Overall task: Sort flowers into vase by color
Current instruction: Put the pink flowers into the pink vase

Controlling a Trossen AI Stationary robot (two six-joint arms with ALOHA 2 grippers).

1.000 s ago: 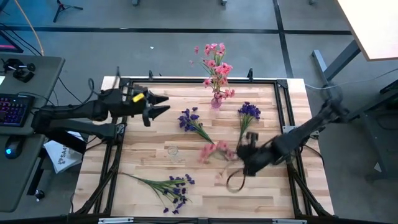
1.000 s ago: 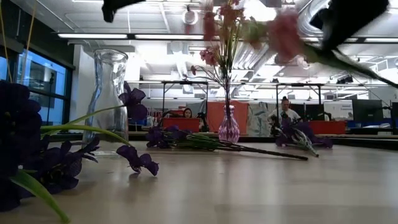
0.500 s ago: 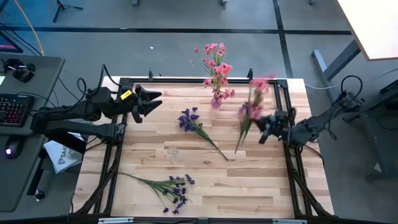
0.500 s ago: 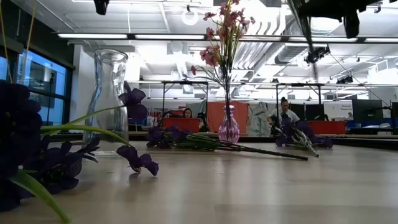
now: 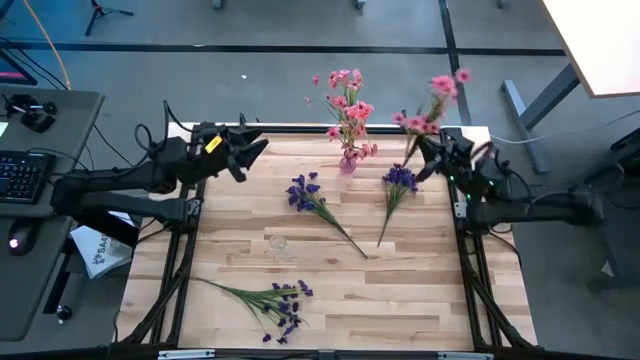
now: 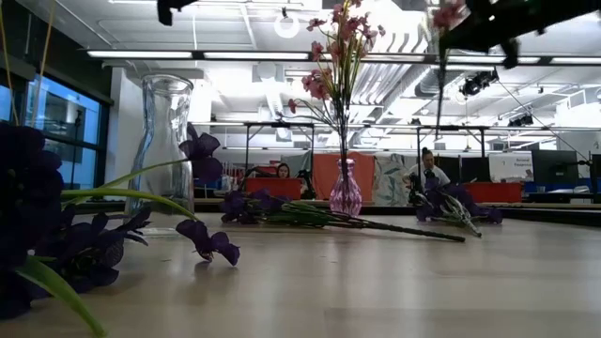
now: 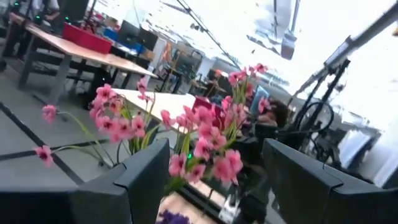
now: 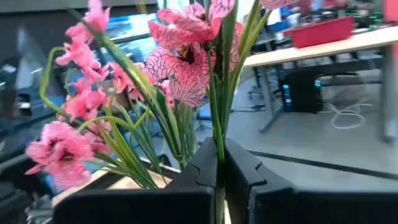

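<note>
Stem upright, the pink artificial sprig (image 5: 432,103) sits clamped in the right tool (image 5: 432,158) at the counter's far right corner. The small pink patterned vase (image 5: 348,160) lies leftward along the far edge; the left tool (image 5: 250,158) gapes empty.

Wooden slatted table (image 5: 420,300) with black frame. Side desk (image 5: 40,110) beside table carrying keyboard (image 5: 18,176) and mouse (image 5: 14,241). Pale tabletop corner (image 5: 600,40) at opposite side. Grey floor crossed by dark tape lines. Low view: two seated persons (image 6: 430,169) in background, red bins (image 6: 274,187), ceiling strip lights.
</note>
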